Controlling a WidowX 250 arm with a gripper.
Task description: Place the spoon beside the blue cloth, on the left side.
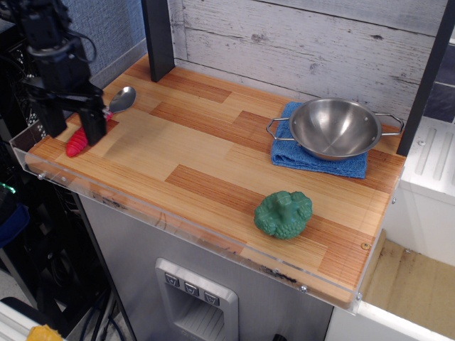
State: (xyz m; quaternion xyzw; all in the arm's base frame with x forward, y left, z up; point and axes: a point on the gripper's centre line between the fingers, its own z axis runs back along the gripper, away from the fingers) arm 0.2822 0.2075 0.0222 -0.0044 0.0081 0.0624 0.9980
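The spoon [78, 139] lies at the far left of the wooden counter, its red ribbed handle toward the front-left corner and its shiny bowl [122, 98] toward the back. My gripper [71, 130] is open and stands over the handle, with one black finger [93, 123] on either side; I cannot tell whether they touch it. The blue cloth [313, 160] lies folded at the right back of the counter, far from the gripper. The steel bowl [334, 128] sits on top of it and hides most of it.
A green lumpy toy [283, 213] sits near the front right. A clear plastic rim [178, 217] runs along the counter's front and left edges. A black post [158, 39] stands at the back left, another [424, 78] at the right. A plank wall [306, 42] closes the back.
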